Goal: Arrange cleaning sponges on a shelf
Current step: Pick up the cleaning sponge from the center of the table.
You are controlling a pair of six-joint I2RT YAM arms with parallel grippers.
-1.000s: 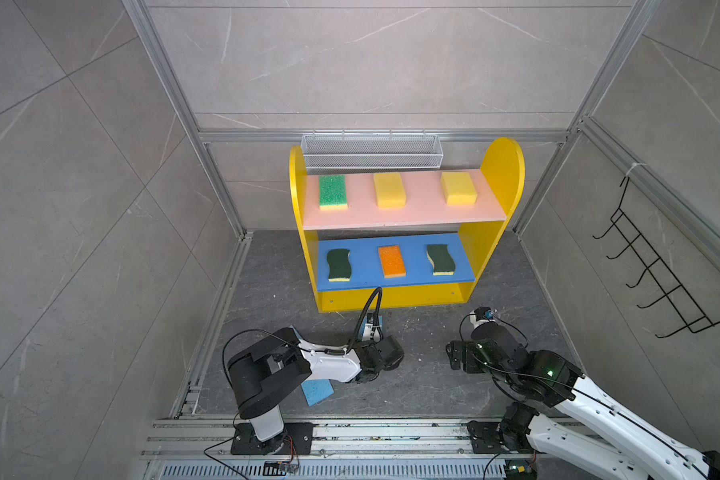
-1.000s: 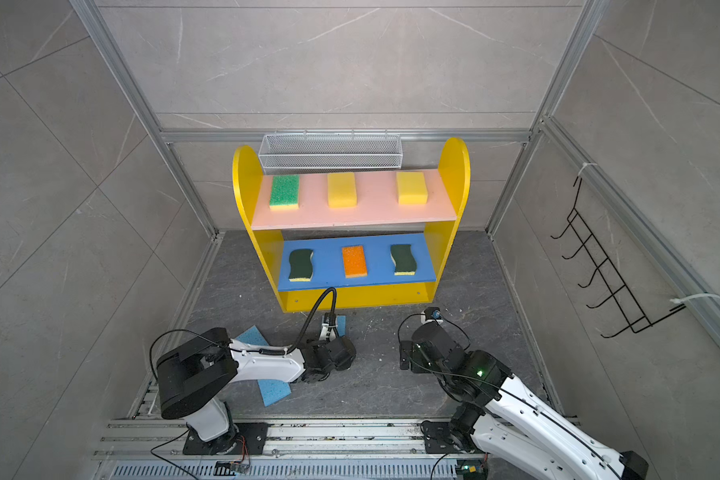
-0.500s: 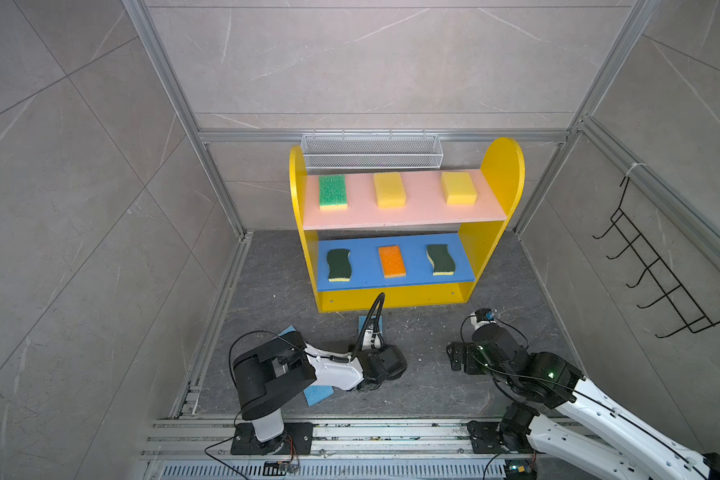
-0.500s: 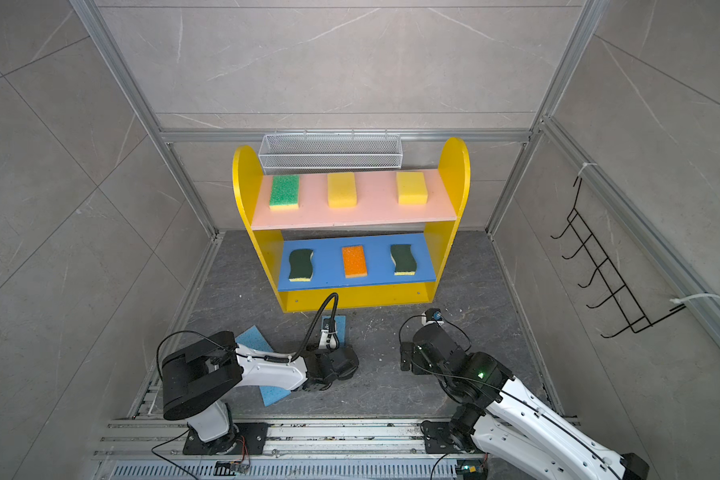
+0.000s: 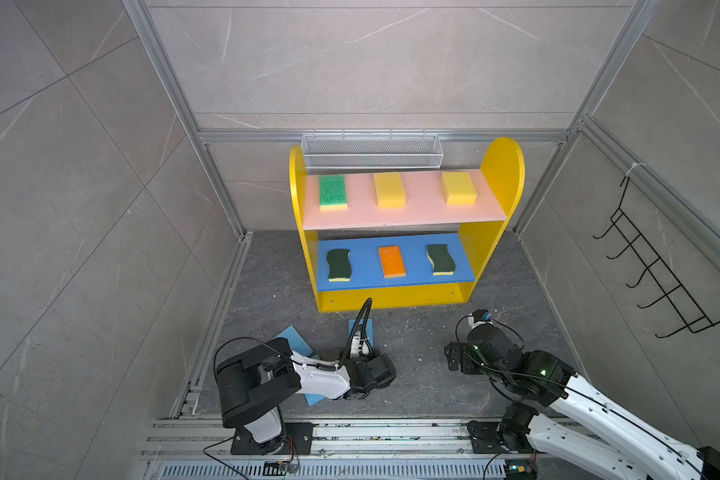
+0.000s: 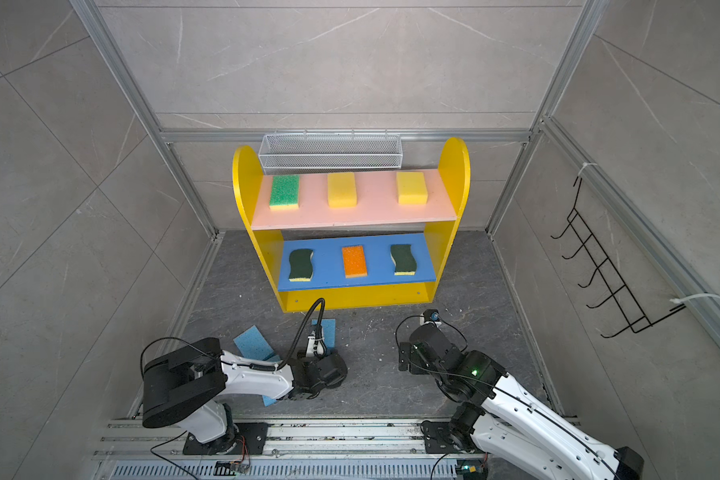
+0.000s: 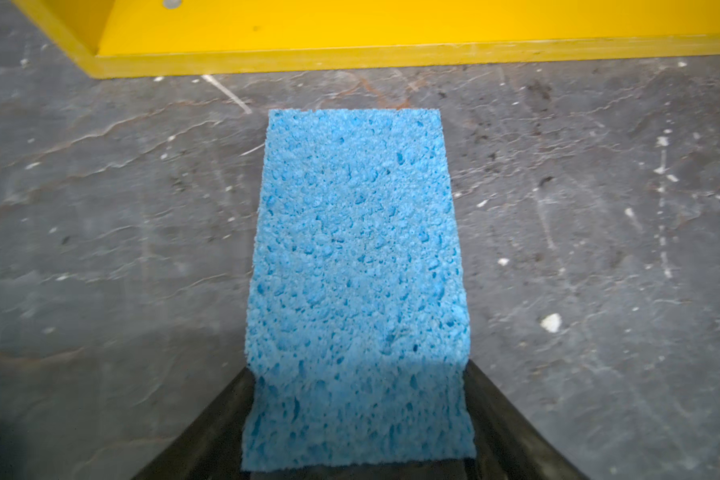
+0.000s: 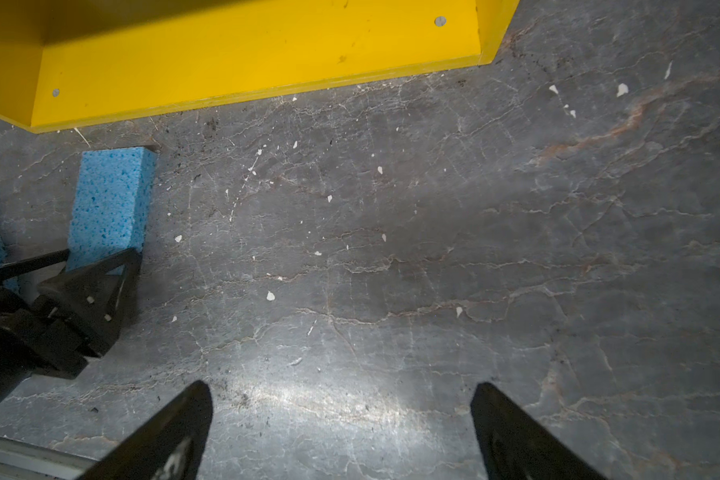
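Six sponges (image 5: 389, 190) on shelf (image 5: 504, 166), 3 blue sponges (image 5: 294, 338) left on floor (image 5: 425, 340). L gripper (image 7: 357, 370) straddles one, clamp unclear; R gripper (image 8: 341, 386) jaws apart, empty.

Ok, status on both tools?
Left tool straddling blue sponge on floor, grip unclear. Right tool open, empty. Shelf just ahead, nothing between.

Open floor (image 8: 391, 249) before shelf (image 8: 225, 50)

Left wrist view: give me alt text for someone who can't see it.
A light-blue sponge lies on the dark grey floor between the two black fingers of the left gripper, pointing toward the yellow base of the shelf.
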